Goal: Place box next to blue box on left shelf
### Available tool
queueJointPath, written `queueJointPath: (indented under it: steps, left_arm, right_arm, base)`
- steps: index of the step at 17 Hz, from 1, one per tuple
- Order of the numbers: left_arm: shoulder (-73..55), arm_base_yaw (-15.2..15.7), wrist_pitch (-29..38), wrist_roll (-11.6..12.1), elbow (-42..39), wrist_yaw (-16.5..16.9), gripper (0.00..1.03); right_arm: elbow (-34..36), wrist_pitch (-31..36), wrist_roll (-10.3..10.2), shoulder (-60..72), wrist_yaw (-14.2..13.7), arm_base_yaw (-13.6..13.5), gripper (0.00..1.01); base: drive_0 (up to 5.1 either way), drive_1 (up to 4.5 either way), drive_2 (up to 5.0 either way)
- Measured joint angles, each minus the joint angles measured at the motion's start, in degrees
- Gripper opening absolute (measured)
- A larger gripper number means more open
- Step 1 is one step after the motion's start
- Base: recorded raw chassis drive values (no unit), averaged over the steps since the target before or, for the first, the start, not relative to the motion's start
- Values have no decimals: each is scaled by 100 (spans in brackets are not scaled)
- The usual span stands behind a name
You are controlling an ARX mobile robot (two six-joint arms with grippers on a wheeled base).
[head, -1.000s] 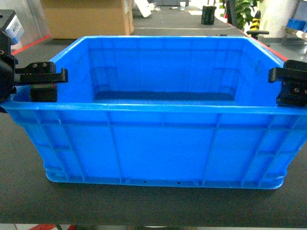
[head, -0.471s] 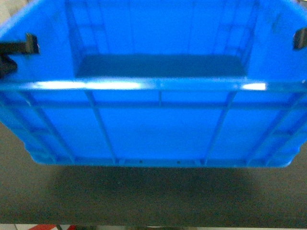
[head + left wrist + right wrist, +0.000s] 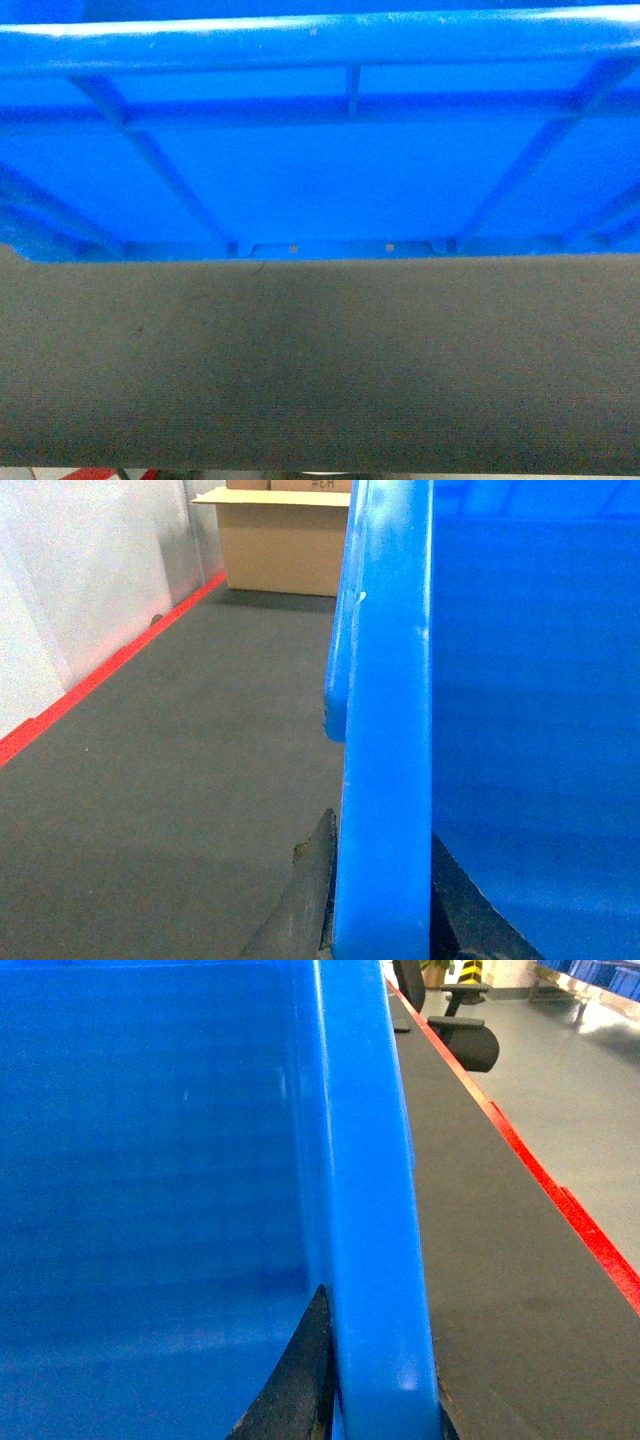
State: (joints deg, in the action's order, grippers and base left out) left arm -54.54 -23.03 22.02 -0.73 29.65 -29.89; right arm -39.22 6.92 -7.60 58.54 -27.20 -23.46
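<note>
Box [image 3: 330, 170] over dark grey mat [image 3: 320, 360], both arms' fingers [image 3: 300, 905] clamped on its rim, cardboard carton [image 3: 285, 540] behind

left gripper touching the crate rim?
Touching. The left wrist view shows the left gripper with one finger against the outside of the crate rim and another inside.

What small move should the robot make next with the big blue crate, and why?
Probably keep raising it level. The large bright-blue ribbed plastic crate fills the head view, its bottom edge at the dark grey mat. Each wrist view shows a dark finger against the crate's thick rim, so the grip looks set.
</note>
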Motion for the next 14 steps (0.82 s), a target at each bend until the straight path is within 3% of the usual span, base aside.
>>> queueJointPath:
  steps: [2,14]
  left_arm:
    - [474,-166,-103,35,-289,-216,11]
    - [439,-166,-57,85,-289,-243,11]
  right_arm:
    - [334,2,63,-382,-302,-164,12]
    - [337,52,87,-343,-361,-166,12]
  base:
    - [0,0,0]
    - [-13,-13,-13]
